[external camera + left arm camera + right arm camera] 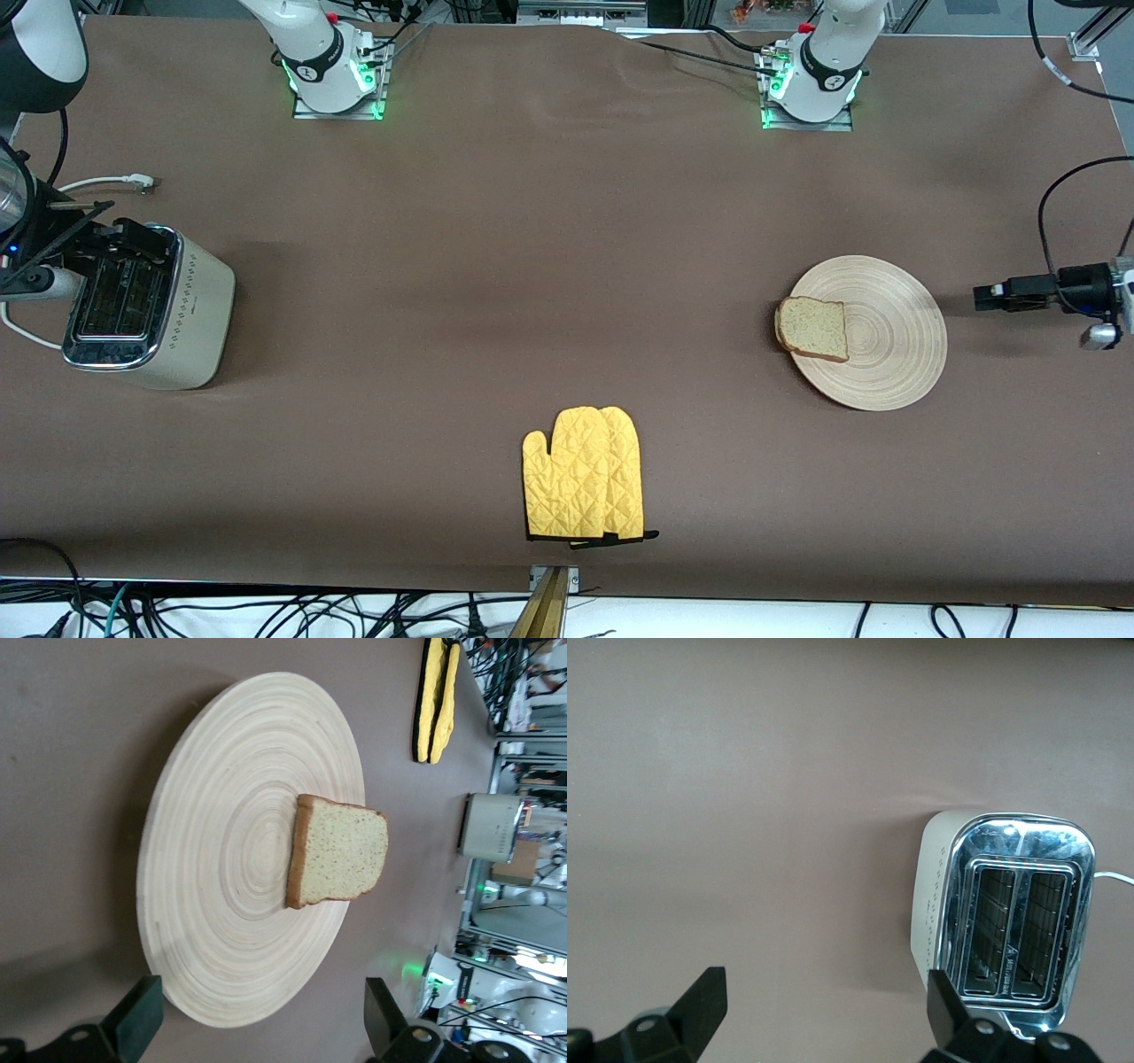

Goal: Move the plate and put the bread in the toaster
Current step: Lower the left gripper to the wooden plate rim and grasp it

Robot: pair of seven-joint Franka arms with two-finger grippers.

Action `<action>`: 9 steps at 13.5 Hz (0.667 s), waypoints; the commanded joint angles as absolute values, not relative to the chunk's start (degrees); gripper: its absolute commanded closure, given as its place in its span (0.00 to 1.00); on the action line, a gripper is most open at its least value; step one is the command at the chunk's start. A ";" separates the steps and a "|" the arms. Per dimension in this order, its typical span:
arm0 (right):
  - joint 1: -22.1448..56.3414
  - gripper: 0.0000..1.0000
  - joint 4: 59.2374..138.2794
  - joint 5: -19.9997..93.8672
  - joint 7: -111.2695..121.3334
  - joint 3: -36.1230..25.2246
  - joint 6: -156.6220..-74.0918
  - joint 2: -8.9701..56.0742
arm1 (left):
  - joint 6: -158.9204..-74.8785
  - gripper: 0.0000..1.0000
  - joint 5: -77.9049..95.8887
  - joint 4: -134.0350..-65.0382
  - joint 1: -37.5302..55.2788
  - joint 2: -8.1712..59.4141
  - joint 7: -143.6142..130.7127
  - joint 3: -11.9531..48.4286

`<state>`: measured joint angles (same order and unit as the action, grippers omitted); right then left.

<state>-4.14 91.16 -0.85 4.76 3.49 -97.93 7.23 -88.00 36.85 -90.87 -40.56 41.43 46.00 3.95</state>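
Observation:
The light wooden plate lies toward the left arm's end of the table. The slice of bread rests on the plate's side facing the toaster and overhangs the rim a little. My left gripper hangs above the table, tilted down at a slant, beside the plate's outer rim, pointing at it. In the left wrist view the plate and bread lie ahead of the left gripper, open and empty. The cream toaster with its chrome top stands at the right arm's end. My right gripper hangs over it, open and empty, with the toaster beside one finger of the right gripper.
A yellow oven mitt lies flat near the front edge of the table, midway between plate and toaster. The toaster's white cord trails toward the arms' bases. Brown tabletop stretches between the toaster and the plate.

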 commanded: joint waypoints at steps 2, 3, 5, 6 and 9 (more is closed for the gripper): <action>-4.22 0.00 90.09 -1.49 5.19 3.60 -97.47 7.82 | -88.06 0.00 39.46 -88.68 -40.70 46.66 47.20 4.57; -4.22 0.00 90.09 -1.49 5.19 3.60 -97.38 7.82 | -89.11 0.00 40.07 -88.68 -40.43 47.45 47.11 4.57; -4.22 0.00 90.09 -1.58 5.10 3.60 -97.38 7.82 | -90.17 0.00 39.99 -88.59 -39.99 48.42 46.93 4.57; -4.22 0.00 90.09 -1.50 5.10 3.60 -97.38 7.82 | -91.31 0.04 39.99 -88.59 -39.73 48.69 47.02 4.57; -4.22 0.00 90.09 -1.49 5.10 3.60 -97.38 7.82 | -93.07 0.57 39.99 -87.98 -38.68 49.48 47.29 5.01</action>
<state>-4.13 91.14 -0.85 4.76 3.49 -97.93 7.54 -92.69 38.52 -90.04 -39.68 48.15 46.55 4.93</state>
